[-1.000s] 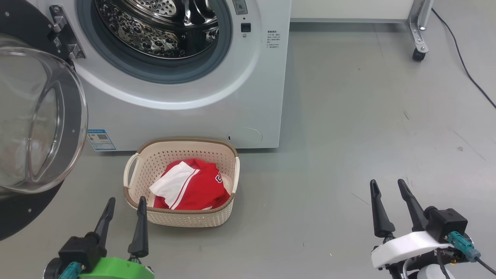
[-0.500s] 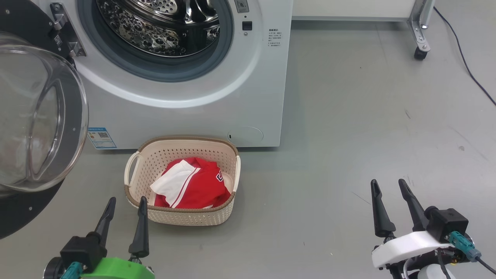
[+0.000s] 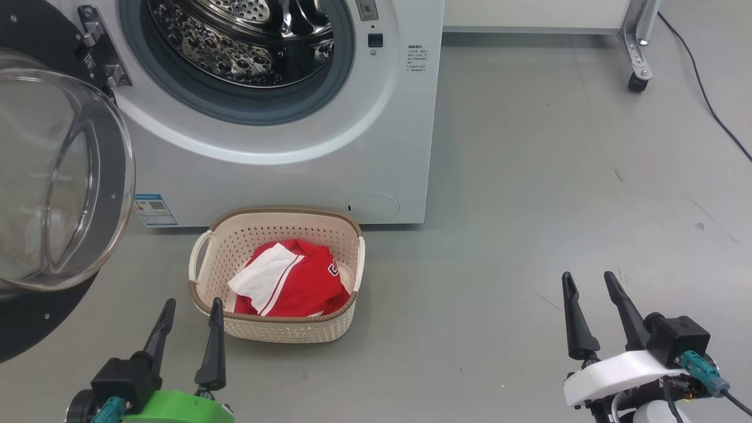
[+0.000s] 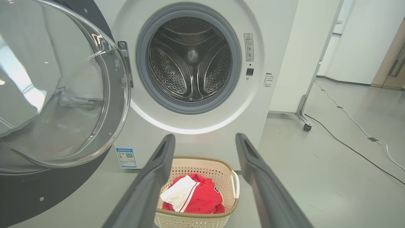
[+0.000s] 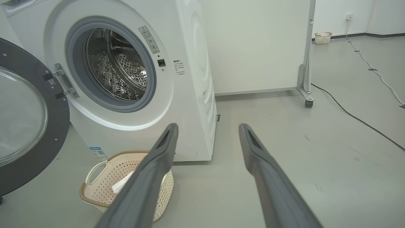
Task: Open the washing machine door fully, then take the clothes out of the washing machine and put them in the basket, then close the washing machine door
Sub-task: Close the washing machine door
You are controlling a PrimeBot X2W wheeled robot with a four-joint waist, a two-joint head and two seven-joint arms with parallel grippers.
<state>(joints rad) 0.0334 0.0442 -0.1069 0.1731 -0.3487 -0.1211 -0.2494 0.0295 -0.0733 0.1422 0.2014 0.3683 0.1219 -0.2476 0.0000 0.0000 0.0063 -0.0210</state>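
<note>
The left pincer, two long dark fingers on a green mount, has its jaws spread wide. It holds nothing and touches nothing. Its fingertips hang above the grey floor, near the front left corner of the small cream perforated plastic basket and apart from it. In the left wrist view the basket lies ahead, between the two fingers.

The right pincer, with the same dark fingers on a white mount, is likewise wide apart and empty. It sits over the floor well to the right of the basket.

The basket, brown woven-look at the rim, stands on the floor directly before the big white front-loading washing machine, close to its base. The bright red, white-panelled clothes lie bunched inside the basket, with a dark letter patch partly showing at their right edge.

The large round black-rimmed washing machine door, with its bulging clear glass bowl, stands swung open on its hinge at the machine's left. Within the grey rubber ring, the dimpled steel drum shows its perforated wall and ribs.
</note>
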